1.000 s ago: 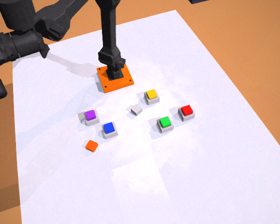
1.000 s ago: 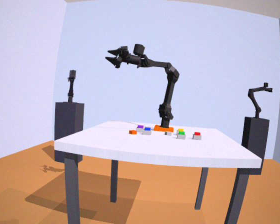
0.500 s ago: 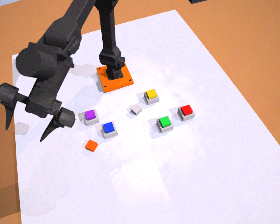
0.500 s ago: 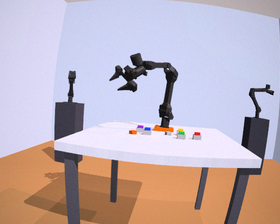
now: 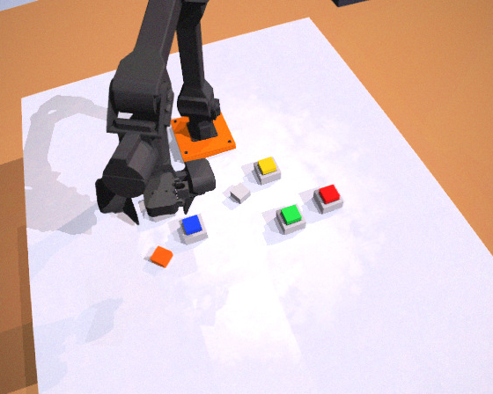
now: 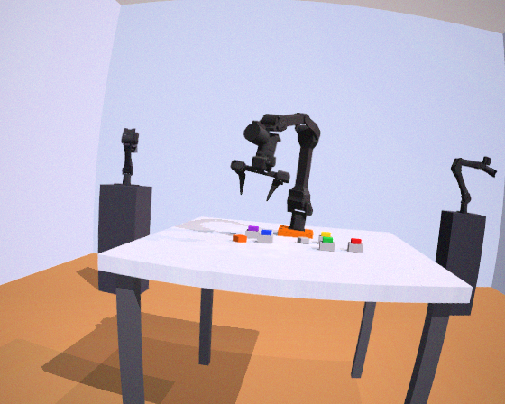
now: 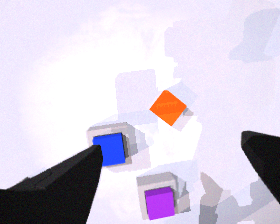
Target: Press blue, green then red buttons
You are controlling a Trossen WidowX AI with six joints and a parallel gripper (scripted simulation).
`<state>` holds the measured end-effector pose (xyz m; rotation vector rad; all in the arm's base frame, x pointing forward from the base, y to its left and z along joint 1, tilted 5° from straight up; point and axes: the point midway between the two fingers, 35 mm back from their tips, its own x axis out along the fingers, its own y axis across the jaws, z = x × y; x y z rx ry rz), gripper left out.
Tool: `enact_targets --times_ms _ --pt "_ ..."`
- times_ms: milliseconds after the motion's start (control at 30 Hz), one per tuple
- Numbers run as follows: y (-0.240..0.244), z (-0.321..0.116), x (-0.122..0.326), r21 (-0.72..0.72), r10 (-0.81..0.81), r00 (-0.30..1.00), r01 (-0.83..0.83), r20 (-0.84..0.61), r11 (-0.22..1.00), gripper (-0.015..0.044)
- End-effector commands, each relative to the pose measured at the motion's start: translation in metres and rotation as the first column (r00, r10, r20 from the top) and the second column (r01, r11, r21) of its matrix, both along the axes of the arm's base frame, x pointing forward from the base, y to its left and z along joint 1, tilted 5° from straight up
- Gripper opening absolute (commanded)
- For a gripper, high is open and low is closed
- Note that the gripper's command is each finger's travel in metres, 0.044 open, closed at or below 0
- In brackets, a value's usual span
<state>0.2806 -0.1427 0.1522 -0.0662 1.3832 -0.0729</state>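
Your gripper [image 6: 258, 186] hung well above the white table [image 6: 390, 275], fingers pointing down and spread wide with nothing between them. In the exterior view it stood high over the purple button [image 6: 252, 229] and the blue button [image 6: 266, 233], touching neither.

Through the wrist camera you saw the blue button [image 7: 110, 148] just beside the left-hand fingertip [image 7: 86, 162], the purple button [image 7: 160, 202] between the two fingers, and the orange block [image 7: 168, 107] beyond both.

In the top view the arm hid the purple button. The blue button [image 5: 192, 225] sat nearest the table's left edge among the visible buttons, well in front of the orange base plate [image 5: 209, 141]. The orange block [image 5: 161, 256] lay just beside it, toward the near-left corner. The green button [image 5: 290, 215] and the red button [image 5: 329, 193] stood toward the right edge, near each other but apart. The yellow button [image 5: 267, 165] sat between them and the base plate. The white block [image 5: 239, 193] lay between the blue and yellow buttons, touching none.
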Motion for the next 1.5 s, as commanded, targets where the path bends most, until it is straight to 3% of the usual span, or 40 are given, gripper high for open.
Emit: enact_targets --times_ms 0,300,533,800,1467 --pt "0.040 -0.013 -0.026 0.159 0.037 0.988 -0.012 -0.152 0.987 0.0400" --pt "0.040 -0.013 -0.026 0.159 0.037 0.988 -0.012 -0.152 0.987 0.0400" --pt "0.044 -0.072 -0.024 0.159 0.037 0.988 -0.012 -0.152 0.987 0.0216" --pt "0.045 -0.074 -0.025 0.159 0.037 0.988 -0.012 -0.152 0.987 0.0020" --pt "0.045 -0.087 -0.024 0.159 0.037 0.988 -0.012 -0.152 0.987 0.0020"
